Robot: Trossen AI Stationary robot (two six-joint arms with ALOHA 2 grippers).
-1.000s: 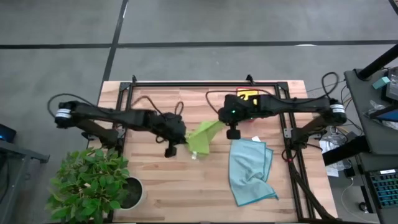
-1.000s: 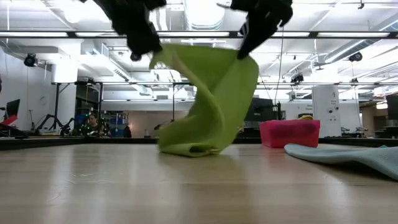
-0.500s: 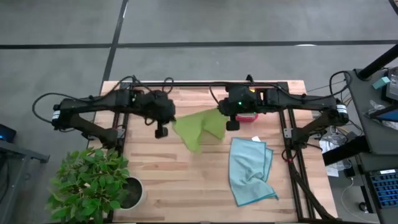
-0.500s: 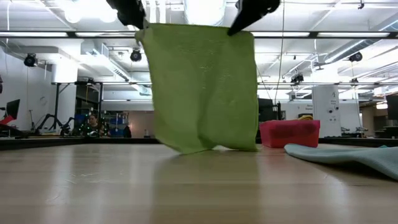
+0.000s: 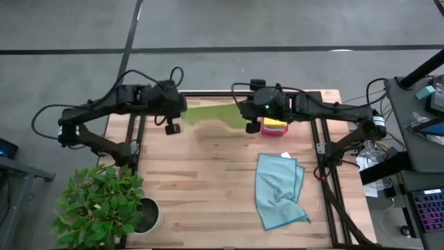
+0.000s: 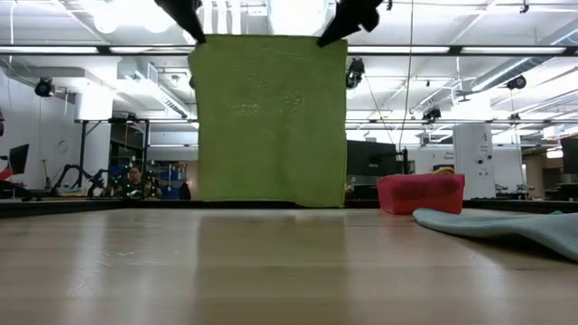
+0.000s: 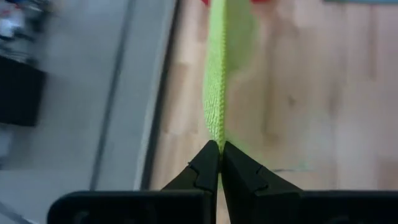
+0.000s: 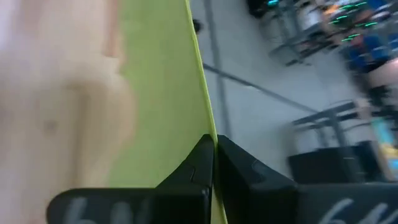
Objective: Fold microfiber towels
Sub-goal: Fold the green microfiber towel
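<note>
A lime green microfiber towel (image 6: 269, 122) hangs as a flat sheet between my two grippers over the far part of the table (image 5: 208, 180). My left gripper (image 6: 195, 34) is shut on its upper left corner. My right gripper (image 6: 336, 34) is shut on its upper right corner. From above the towel shows as a narrow green band (image 5: 211, 113) between my left gripper (image 5: 179, 117) and my right gripper (image 5: 244, 117). Its lower edge (image 6: 271, 204) hangs close to the table top; whether it touches I cannot tell. A light blue towel (image 5: 281, 187) lies crumpled at the right. My left gripper pinches the towel's upper left corner (image 7: 214, 134) between its two fingers, slanting down from the table's left. The cloth hangs below the fingers, its top edge drawn straight. My right gripper pinches the towel's upper right corner (image 8: 208, 134) between its two fingers, slanting down from the table's right. The cloth hangs flat below it, its top edge (image 6: 271, 38) stretched across to the other gripper.
A pink-red tray (image 5: 274, 127) with something yellow in it stands at the far right, just behind my right gripper, and shows to the right of the towel as a pink-red tray (image 6: 420, 192). A potted plant (image 5: 104, 205) stands at the near left corner. Bare wood lies between them.
Both grippers have risen, moved toward the table's far edge and drawn apart, staying shut on the corners. The green towel, a twisted heap with its lower part on the table a second ago, has been pulled up and spread into a flat hanging sheet.
</note>
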